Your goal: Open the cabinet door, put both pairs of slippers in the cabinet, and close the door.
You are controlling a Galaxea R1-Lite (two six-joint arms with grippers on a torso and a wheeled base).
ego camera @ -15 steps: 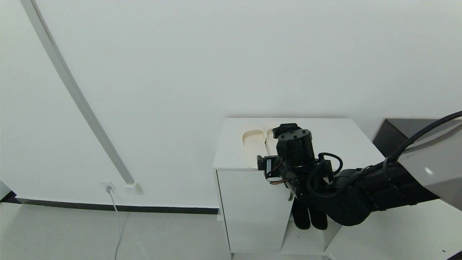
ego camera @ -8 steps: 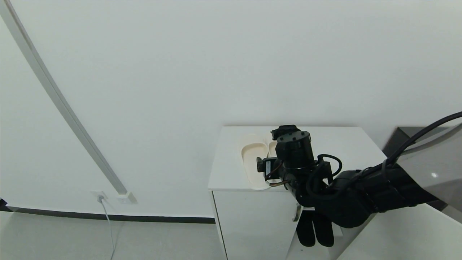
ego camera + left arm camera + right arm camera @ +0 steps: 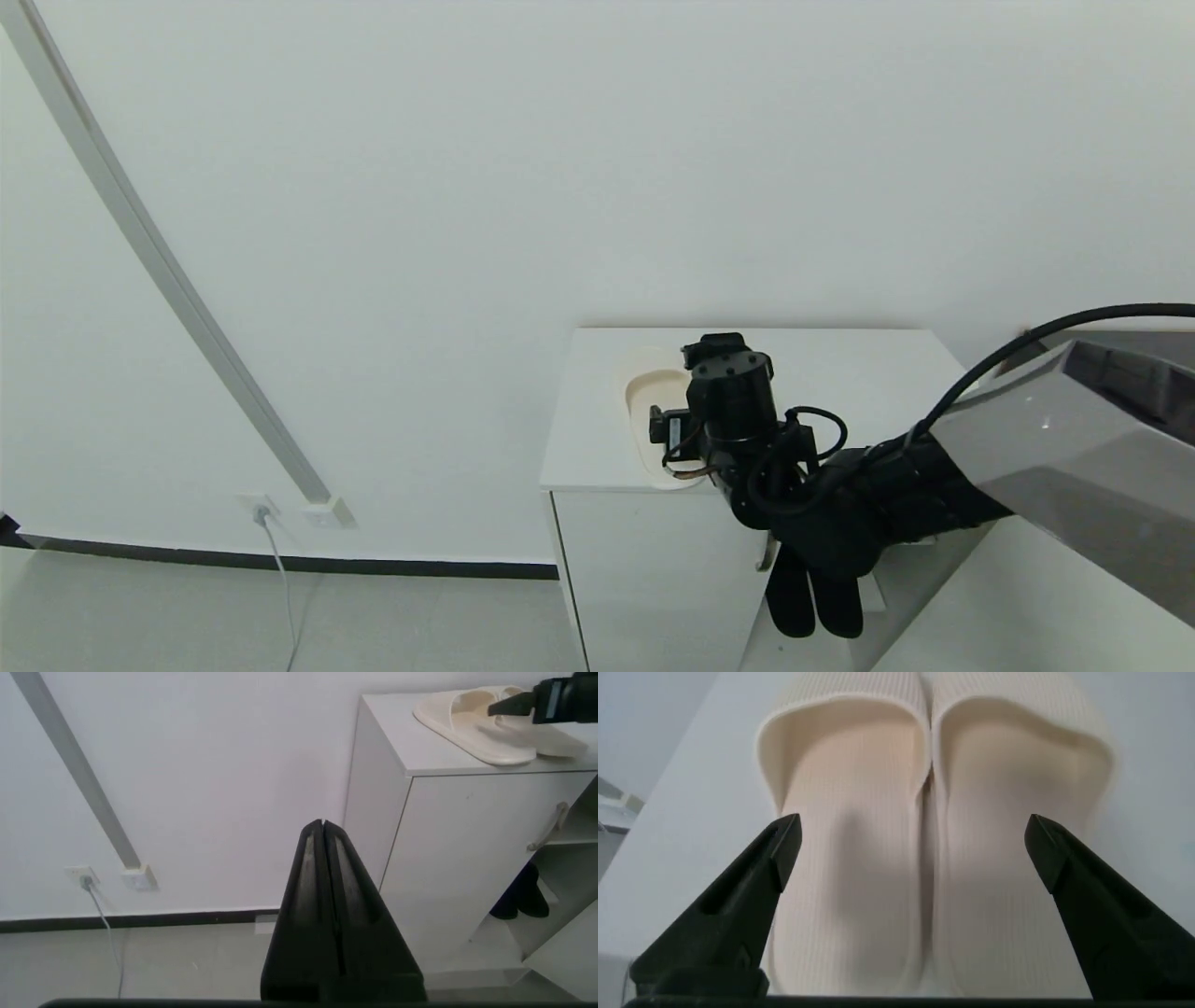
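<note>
Right wrist view; ribbed cream slippers (image 3: 868, 859); black wedge-shaped fingers (image 3: 738, 905) spread

cream slippers (image 3: 850, 887): 2 | black slippers (image 3: 792, 597): 2 | cabinet (image 3: 653, 560): 1 | door handle (image 3: 549, 826): 1 | wall socket (image 3: 261, 510): 1

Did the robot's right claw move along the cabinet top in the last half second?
Yes. Judged against the white cabinet in the head view, the right gripper has slid leftward; its open fingers now flank the cream slippers.
</note>
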